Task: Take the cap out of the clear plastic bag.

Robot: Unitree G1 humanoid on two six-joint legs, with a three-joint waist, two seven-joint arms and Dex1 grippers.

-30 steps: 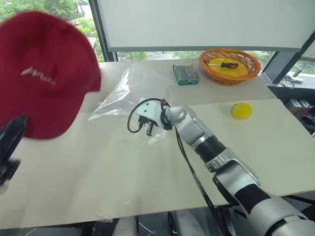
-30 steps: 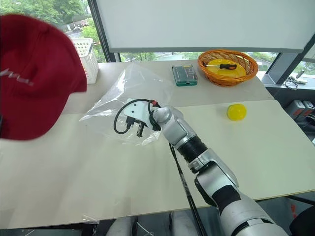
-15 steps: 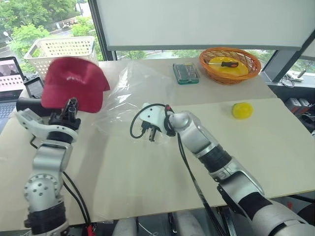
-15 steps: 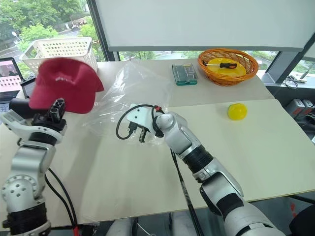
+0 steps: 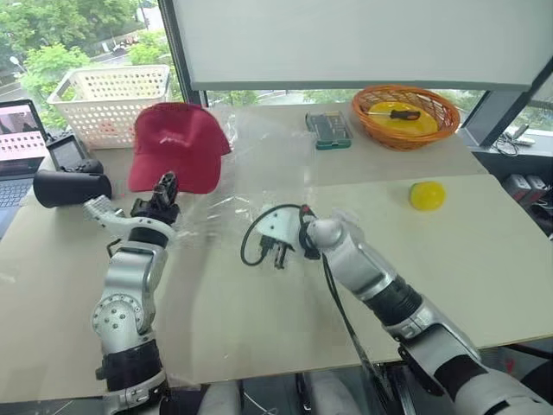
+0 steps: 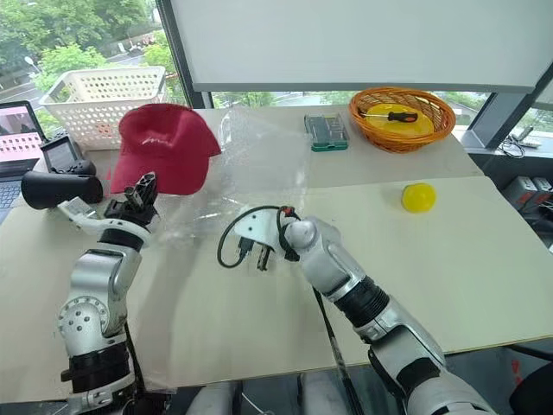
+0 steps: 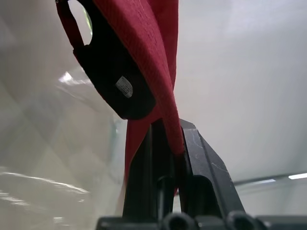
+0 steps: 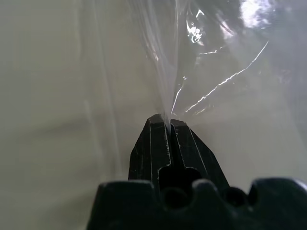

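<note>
The dark red cap (image 5: 178, 145) with a small white mark on its front hangs above the table's left part, outside the clear plastic bag (image 5: 259, 164). My left gripper (image 5: 164, 188) is shut on the cap's lower edge; in the left wrist view the black fingers (image 7: 192, 153) pinch the red fabric (image 7: 148, 52). The crinkly bag lies spread on the table between the arms. My right gripper (image 5: 275, 256) is shut on the bag's near edge; the right wrist view shows the thin film (image 8: 165, 91) rising from between its closed fingers (image 8: 158, 143).
A white basket (image 5: 111, 97), a black cup (image 5: 71, 187) lying on its side and a laptop (image 5: 21, 130) sit at the far left. A green box (image 5: 327, 130), an orange basket (image 5: 403, 114) with a screwdriver, and a yellow ball (image 5: 427, 195) are on the right.
My left arm has swung the cap forward and down, from close in front of the camera to just above the table beside the bag. The right gripper has drawn the bag's edge slightly back.
</note>
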